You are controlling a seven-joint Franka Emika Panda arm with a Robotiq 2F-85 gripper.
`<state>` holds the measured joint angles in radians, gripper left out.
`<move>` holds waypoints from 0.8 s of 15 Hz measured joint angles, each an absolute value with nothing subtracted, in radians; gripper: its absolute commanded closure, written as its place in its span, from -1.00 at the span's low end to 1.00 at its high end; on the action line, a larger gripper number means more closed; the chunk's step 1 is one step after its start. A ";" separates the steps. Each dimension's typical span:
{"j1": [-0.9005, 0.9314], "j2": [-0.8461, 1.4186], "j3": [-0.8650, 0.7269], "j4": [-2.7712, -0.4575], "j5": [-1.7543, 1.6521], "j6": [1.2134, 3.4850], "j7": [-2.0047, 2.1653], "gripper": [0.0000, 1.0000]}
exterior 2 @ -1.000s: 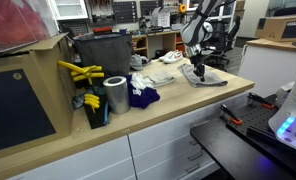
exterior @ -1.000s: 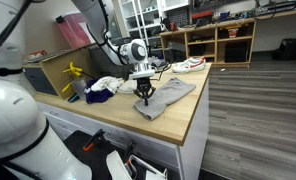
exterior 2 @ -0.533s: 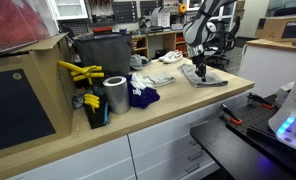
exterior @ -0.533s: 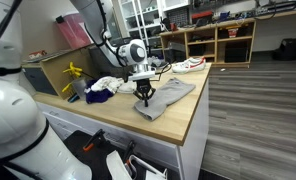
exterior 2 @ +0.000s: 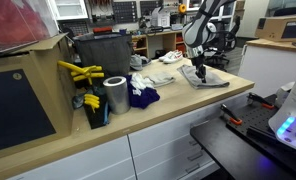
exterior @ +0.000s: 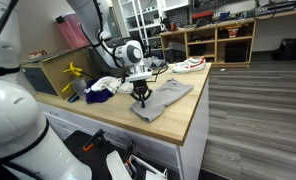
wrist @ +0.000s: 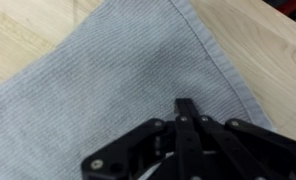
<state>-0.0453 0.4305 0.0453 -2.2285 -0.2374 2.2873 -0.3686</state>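
With the gripper (exterior: 142,97) shut tight on a pinch of the grey cloth (exterior: 168,95), which lies spread on the wooden counter (exterior: 183,128) at mid-frame, we do best to move low and slowly so the thin fabric neither slips free nor bunches.

No text or label can be read.
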 measured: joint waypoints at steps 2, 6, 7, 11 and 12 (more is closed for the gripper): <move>-0.041 0.430 0.045 -2.229 -0.237 2.286 -0.369 1.00; -0.034 0.430 0.051 -2.231 -0.237 2.279 -0.369 1.00; -0.033 0.430 0.055 -2.231 -0.237 2.277 -0.369 1.00; -0.028 0.429 0.071 -2.233 -0.232 2.273 -0.368 1.00; -0.025 0.429 0.074 -2.233 -0.229 2.273 -0.367 1.00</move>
